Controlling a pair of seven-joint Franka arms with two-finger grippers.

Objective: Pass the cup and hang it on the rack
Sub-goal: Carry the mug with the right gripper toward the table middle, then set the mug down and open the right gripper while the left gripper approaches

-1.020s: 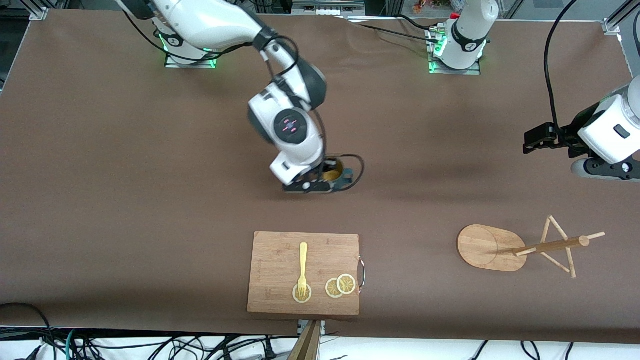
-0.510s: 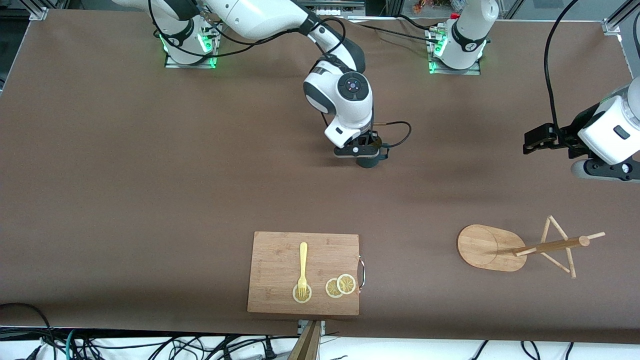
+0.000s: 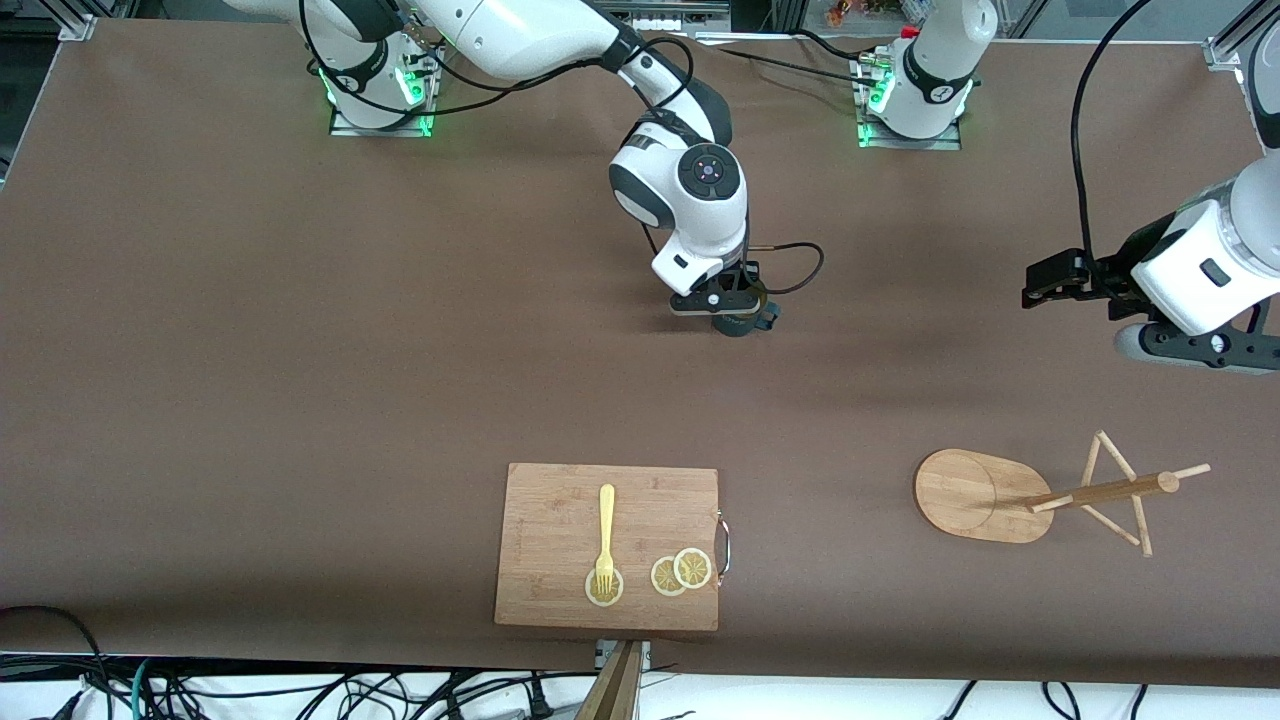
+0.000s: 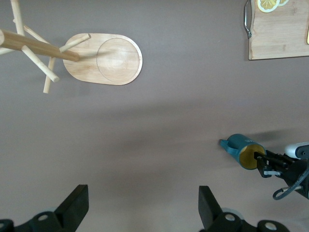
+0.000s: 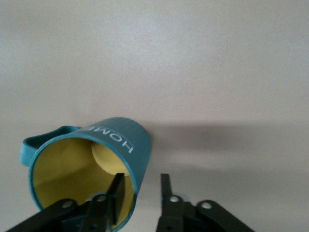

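Change: since half a second ago the right arm has hardly shifted; the left arm has edged inward.
Right gripper [image 3: 738, 305]: one finger inside, one outside the cup [image 5: 84, 166] wall, seemingly just spread off it; cup at mid-table.
Left gripper [image 4: 140, 205]: jaws spread wide, over bare table [image 3: 250, 350], well apart from the cup.
Rack [image 3: 1040, 495]: near the left arm's end.
Risk: a dragging finger could tip the cup; a handover here could drop it.
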